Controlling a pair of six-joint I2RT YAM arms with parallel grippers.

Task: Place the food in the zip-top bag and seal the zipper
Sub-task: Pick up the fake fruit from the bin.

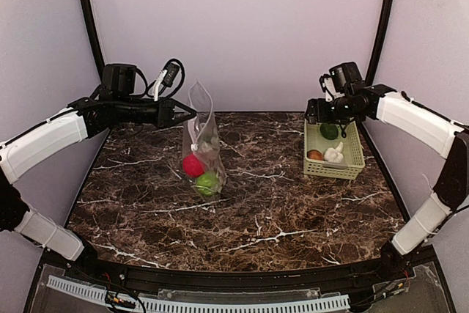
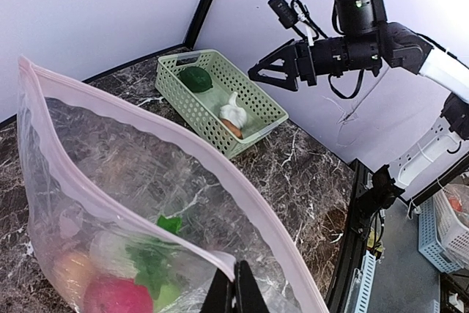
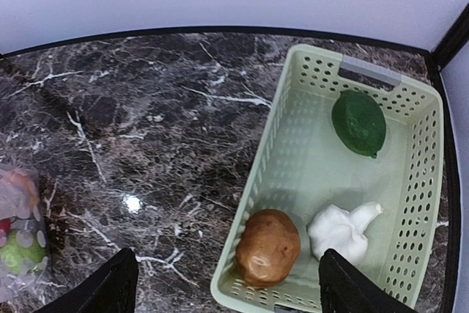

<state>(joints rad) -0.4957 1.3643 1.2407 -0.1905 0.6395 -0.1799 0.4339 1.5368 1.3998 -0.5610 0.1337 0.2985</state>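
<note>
The clear zip-top bag [image 1: 201, 144] stands upright on the table, mouth open, with a red apple [image 1: 193, 166] and a green apple [image 1: 207, 182] inside. My left gripper [image 1: 183, 113] is shut on the bag's pink-white zipper edge [image 2: 220, 262] and holds it up. In the left wrist view the bag [image 2: 110, 203] also holds a radish with green leaves [image 2: 150, 265] and an orange [image 2: 69, 273]. My right gripper [image 1: 316, 116] is open and empty above the pale green basket [image 1: 353, 153], which holds a brown piece [image 3: 269, 247], garlic [image 3: 341, 229] and a dark green piece [image 3: 359, 124].
The basket [image 3: 286, 115] stands at the table's back right near the wall. The dark marble table [image 1: 278, 210] stretches between bag and basket. Purple walls with black corner posts close in the back and sides.
</note>
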